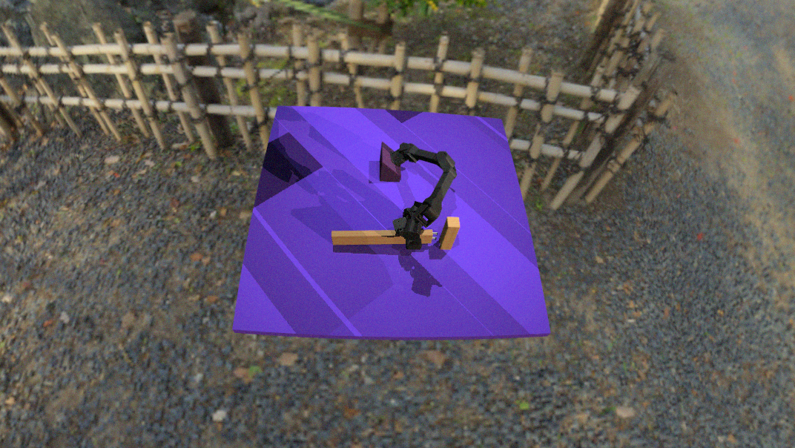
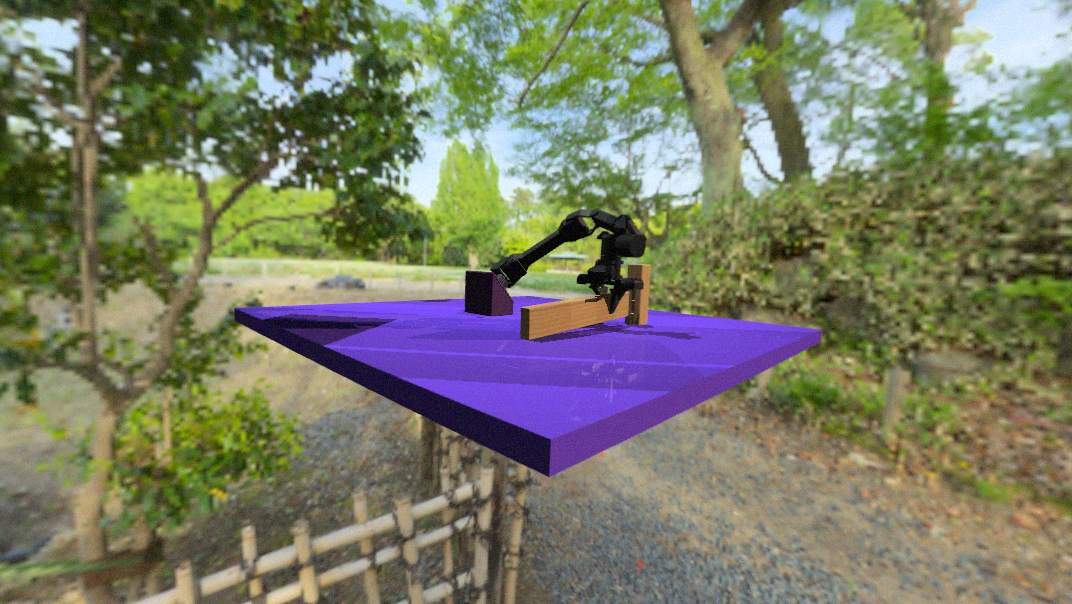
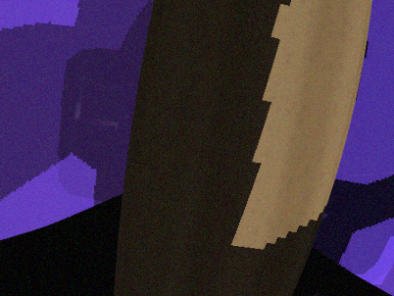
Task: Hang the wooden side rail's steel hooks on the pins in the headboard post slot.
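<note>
one wooden rail (image 1: 361,237) (image 2: 562,318) (image 3: 314,113) in jaws (image 1: 412,238) (image 2: 622,296), one upright post (image 1: 449,234) (image 2: 642,292)

The wooden side rail (image 2: 564,318) is gripped near frame centre by the black gripper (image 2: 613,298). The upright headboard post (image 2: 642,294) is seen just right of centre.

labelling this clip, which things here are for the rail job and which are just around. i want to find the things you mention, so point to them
For the job:
- wooden side rail (image 1: 361,237) (image 2: 562,318) (image 3: 319,98)
- steel hooks (image 1: 434,235)
- headboard post (image 1: 449,234) (image 2: 645,288)
- claw (image 1: 412,239) (image 2: 613,300), shut on the rail
- purple table (image 1: 334,300) (image 2: 450,375), under the rail

Just around:
- bamboo fence (image 1: 397,78) (image 2: 306,555)
- trees (image 2: 705,97)
- gravel (image 1: 139,334) (image 2: 675,525)
</note>
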Robot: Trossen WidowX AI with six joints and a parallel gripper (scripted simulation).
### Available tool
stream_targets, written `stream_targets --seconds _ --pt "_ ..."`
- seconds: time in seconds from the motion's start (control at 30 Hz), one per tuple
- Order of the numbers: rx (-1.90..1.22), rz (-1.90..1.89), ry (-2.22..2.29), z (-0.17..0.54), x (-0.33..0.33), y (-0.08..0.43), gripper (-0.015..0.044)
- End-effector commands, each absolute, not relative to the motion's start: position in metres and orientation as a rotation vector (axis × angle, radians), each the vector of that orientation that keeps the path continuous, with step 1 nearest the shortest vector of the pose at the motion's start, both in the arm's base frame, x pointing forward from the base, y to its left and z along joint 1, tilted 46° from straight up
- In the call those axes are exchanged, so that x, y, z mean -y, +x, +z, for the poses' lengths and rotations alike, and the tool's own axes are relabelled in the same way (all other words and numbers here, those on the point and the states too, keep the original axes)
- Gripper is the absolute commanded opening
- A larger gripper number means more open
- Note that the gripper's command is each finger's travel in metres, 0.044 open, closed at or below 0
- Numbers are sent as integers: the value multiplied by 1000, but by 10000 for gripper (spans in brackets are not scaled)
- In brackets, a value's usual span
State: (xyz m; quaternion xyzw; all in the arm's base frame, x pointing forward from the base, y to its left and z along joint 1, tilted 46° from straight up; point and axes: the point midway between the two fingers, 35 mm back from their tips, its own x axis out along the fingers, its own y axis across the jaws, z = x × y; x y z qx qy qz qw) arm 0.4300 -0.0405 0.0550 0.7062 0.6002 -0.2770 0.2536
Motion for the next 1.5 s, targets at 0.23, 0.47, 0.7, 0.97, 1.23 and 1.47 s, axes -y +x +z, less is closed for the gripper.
stream_targets --seconds 0.23,0.47,0.7,0.97,1.23,1.47 --pt "-1607 -749 1927 61 46 433 0" --pt "-1607 -749 1927 61 46 433 0" --pt "-1607 -749 1927 62 45 432 0" --pt "-1607 -749 1927 62 44 432 0" --pt "-1607 -749 1928 62 43 432 0" --pt "-1607 -749 1928 62 42 432 0"
